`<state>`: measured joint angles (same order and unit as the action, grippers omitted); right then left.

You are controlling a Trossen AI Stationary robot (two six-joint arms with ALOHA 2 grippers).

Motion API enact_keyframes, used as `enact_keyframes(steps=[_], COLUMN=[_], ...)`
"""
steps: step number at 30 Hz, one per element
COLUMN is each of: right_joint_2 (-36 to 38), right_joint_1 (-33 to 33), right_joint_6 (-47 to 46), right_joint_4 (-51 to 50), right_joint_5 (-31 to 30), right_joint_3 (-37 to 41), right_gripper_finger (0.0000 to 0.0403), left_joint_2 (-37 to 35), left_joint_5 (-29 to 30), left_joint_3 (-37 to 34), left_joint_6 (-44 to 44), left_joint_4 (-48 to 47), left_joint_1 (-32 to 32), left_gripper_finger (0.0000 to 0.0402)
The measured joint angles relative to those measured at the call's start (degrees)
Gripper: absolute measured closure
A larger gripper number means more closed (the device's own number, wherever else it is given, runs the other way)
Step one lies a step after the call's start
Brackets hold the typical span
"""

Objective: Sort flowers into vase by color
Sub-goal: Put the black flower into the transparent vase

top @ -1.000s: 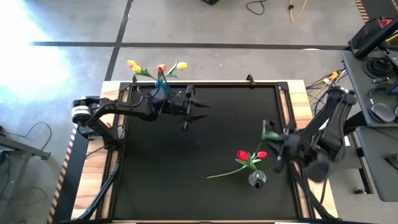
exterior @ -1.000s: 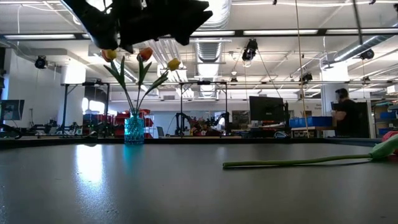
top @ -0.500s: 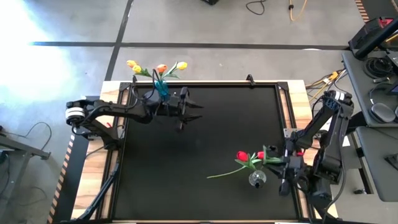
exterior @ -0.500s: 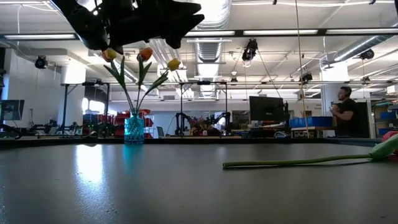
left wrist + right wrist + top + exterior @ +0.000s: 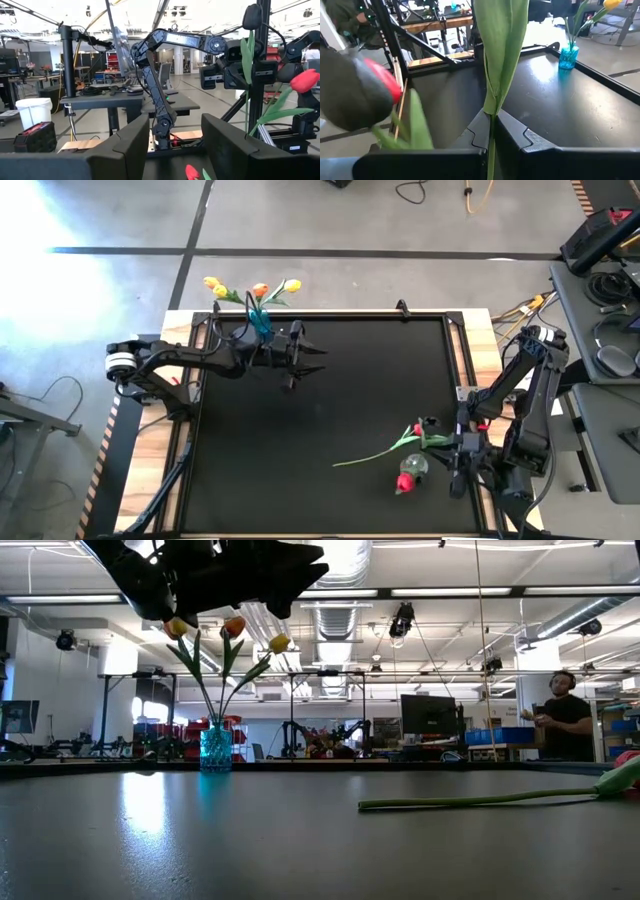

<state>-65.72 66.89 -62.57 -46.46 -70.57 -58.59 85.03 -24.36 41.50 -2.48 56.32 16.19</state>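
- Tulip stem [image 5: 368, 455] in the high view lies flat on the black table [image 5: 330, 400], its long axis running slantwise from a bare tip toward the table's middle up to leaves beside the clear vase [image 5: 414, 468] near the right edge.
- A red flower [image 5: 405, 482] sits just beside the clear vase, on its near side; whether its stem is inside the vase cannot be told.
- The right gripper [image 5: 447, 442] is just right of the clear vase, pinching a green-leaved tulip whose dark head [image 5: 428, 423] shows just above the clear vase.
- The blue vase [image 5: 260, 320] stands at the table's far edge and holds yellow and orange tulips [image 5: 250, 290], their heads fanning out beyond the rim.
- The left gripper [image 5: 310, 358] hangs just right of the blue vase, fingers spread wide, nothing between them.
- In the low view the blue vase [image 5: 216, 748] stands upright with three stems rising from it; the loose stem [image 5: 480, 801] lies level on the table, well right of the blue vase, its thick end toward the right edge.
- A person [image 5: 567, 725] stands in the room behind.
- In the left wrist view, a red flower head [image 5: 305, 80] on a leafy stem is seen across the table by the other arm.
- In the right wrist view the fingers [image 5: 530, 142] are closed on a green stem [image 5: 492, 150] standing upright, its folded leaf [image 5: 500, 45] pointing up; the blue vase [image 5: 568, 56] stands across the table.
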Motion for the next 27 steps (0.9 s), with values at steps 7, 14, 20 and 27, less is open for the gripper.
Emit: enact_keyframes(steps=[7,14,20,27], right_joint_2=[-0.75,-0.78,-0.78,-0.54], right_joint_1=[-0.02,-0.02,-0.17,-1.5], right_joint_6=[1.03,3.74,6.17,9.22], right_joint_4=[-0.29,-0.12,0.23,0.77], right_joint_5=[0.5,1.55,0.19,0.61], right_joint_3=[0.05,-0.26,-0.26,-0.63], right_gripper_finger=[0.039,0.039,0.039,0.039], left_joint_2=[0.0,0.0,0.02,0.04], left_joint_5=[0.0,0.0,-0.02,-0.05], left_joint_3=[0.0,0.0,0.0,0.02], left_joint_6=[0.0,0.0,0.02,0.02], left_joint_4=[-0.18,-0.18,-0.22,-0.25], left_joint_1=[0.0,0.0,0.0,0.0], left_gripper_finger=[0.0236,0.0236,0.0236,0.0236])
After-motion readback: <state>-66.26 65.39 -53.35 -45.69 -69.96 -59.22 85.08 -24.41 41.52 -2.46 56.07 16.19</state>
